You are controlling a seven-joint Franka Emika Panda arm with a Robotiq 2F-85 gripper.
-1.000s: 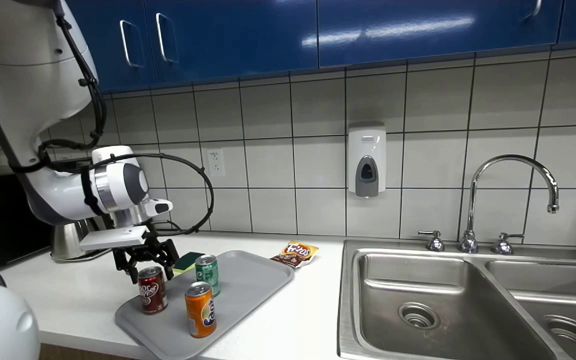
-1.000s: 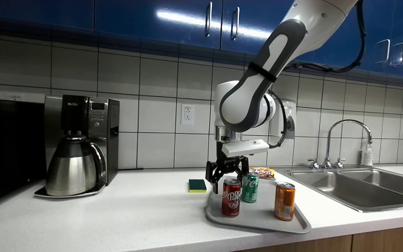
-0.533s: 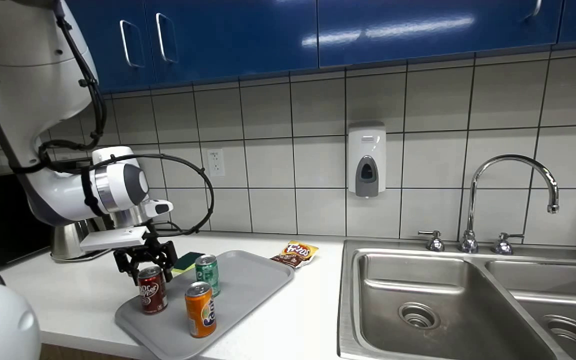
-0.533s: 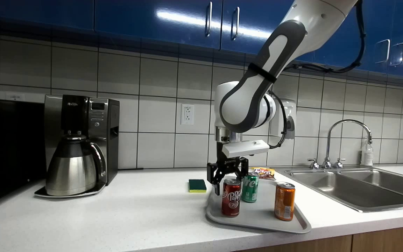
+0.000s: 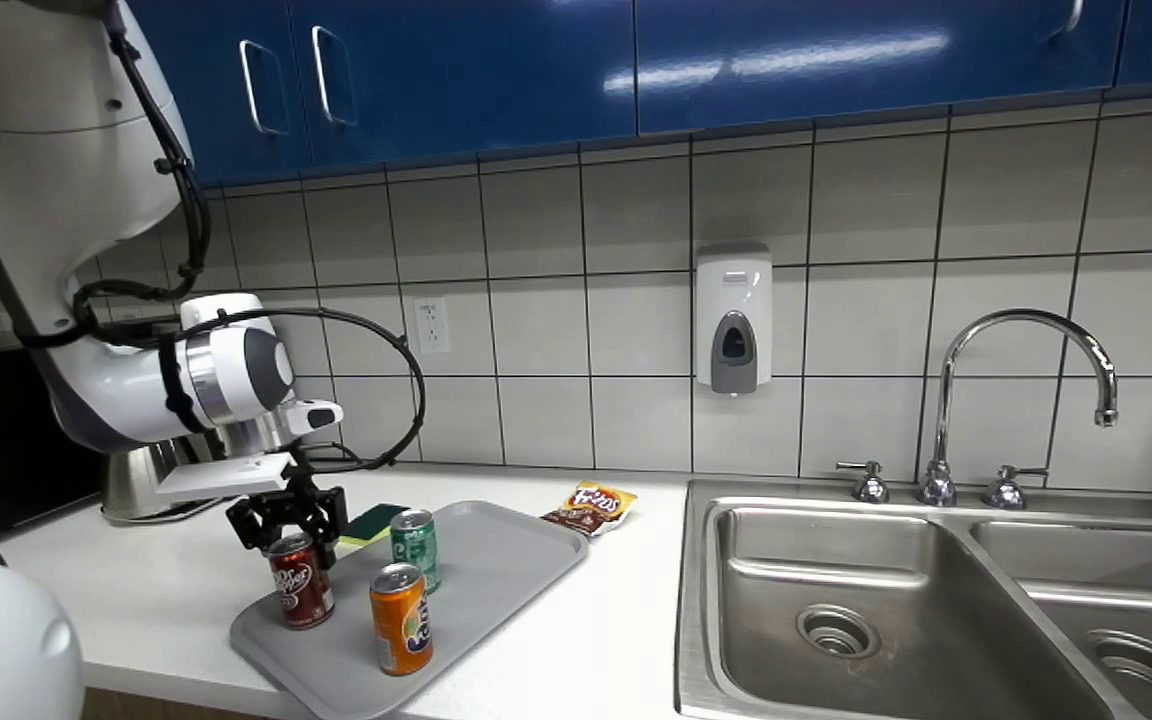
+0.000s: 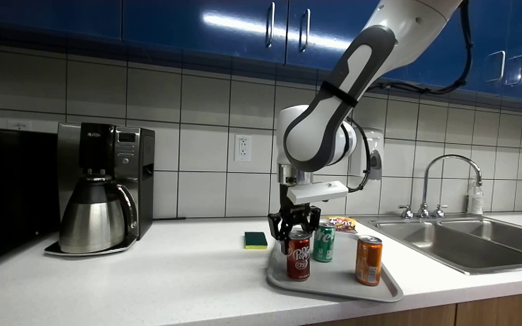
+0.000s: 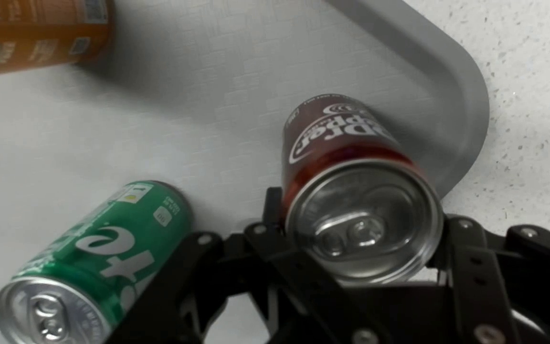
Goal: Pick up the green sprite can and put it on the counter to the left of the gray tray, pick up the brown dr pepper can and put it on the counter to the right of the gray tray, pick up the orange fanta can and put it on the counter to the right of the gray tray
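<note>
The brown dr pepper can point(image 5: 305, 592) stands on the gray tray point(image 5: 506, 565) near its end, leaning very slightly. My gripper point(image 7: 360, 220) is shut on the upper part of this can, a finger against either side just under the silver lid. Its base still touches the tray. Close by on the tray is the green sprite can point(image 6: 323, 244), upright, seen lower left in the wrist view. The orange fanta can point(image 6: 369, 262) also stands upright there, its top cut off in the wrist view. White counter point(image 6: 175, 276) surrounds the tray.
A green-yellow sponge point(image 6: 255, 240) lies behind the tray, and a snack bag point(image 5: 592, 508) sits at its far end. A coffee maker point(image 6: 127, 181) with a steel carafe point(image 6: 92, 222) stands along the wall. The steel sink point(image 5: 836, 570) has a tall faucet point(image 5: 946, 400).
The fingers have come together onto the brown dr pepper can. Its top has shifted slightly to the left in both exterior views, while the base has stayed in place. The other cans have not moved.
</note>
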